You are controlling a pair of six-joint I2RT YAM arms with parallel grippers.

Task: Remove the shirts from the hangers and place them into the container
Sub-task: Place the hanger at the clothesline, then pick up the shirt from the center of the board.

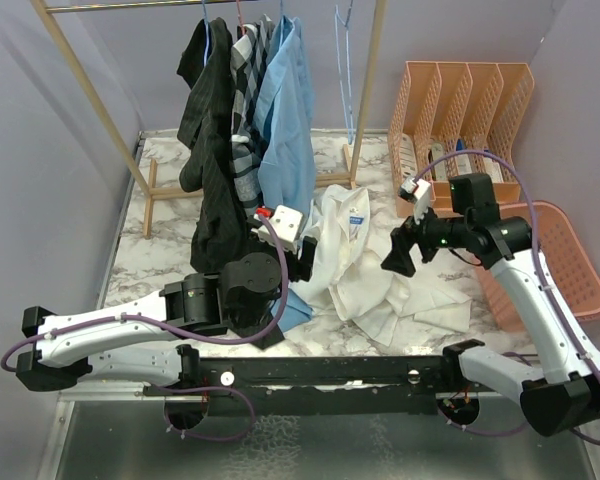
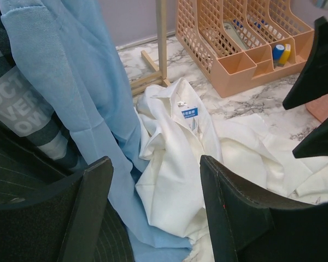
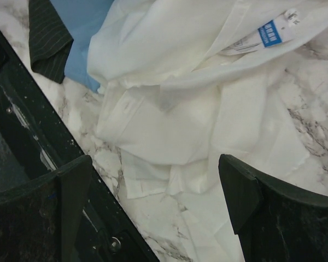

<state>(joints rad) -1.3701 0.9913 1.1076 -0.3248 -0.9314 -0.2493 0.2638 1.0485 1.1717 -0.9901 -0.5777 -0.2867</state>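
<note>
**White shirt down, right claw over it**

The white shirt (image 1: 365,265) lies crumpled on the table (image 1: 160,250), on no hanger, between the two arms. The right claw (image 3: 153,164) hangs directly above it, jaws spread wide, nothing in them. The left claw (image 2: 153,164) is only partly open and empty, low beside the blue shirt (image 2: 71,82), with the white one off to its right. Its collar points to the far side, and the body runs diagonally near-right, toward the basket (image 1: 580,270). The right arm looks nearer: down at a slant.
</note>
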